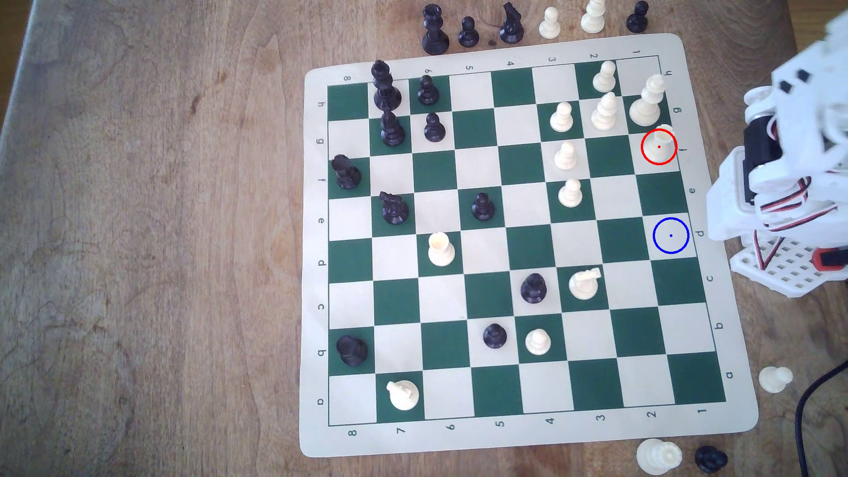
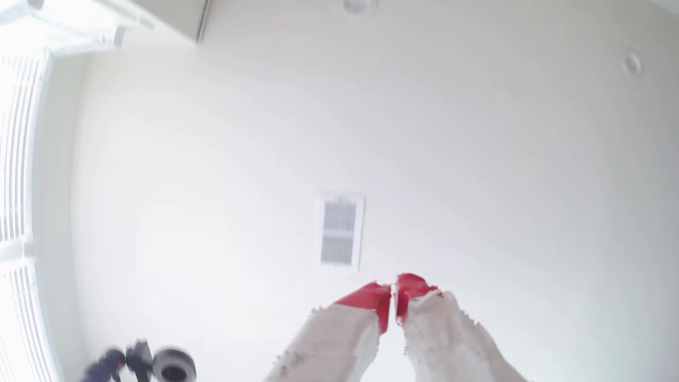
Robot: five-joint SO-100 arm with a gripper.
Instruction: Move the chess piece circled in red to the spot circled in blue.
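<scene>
The white rook [image 1: 659,146] is standing inside the red ring on a cream square at the board's edge on the exterior view's right, and the blue-ringed square [image 1: 671,235] is lying two squares nearer along the same edge file. The gripper [image 2: 393,295] is pointing up at the ceiling, its red-tipped jaws nearly touching and holding nothing. When it is descending, I judge it may be knocking the tall white piece [image 1: 647,103] just beside the rook.
</scene>
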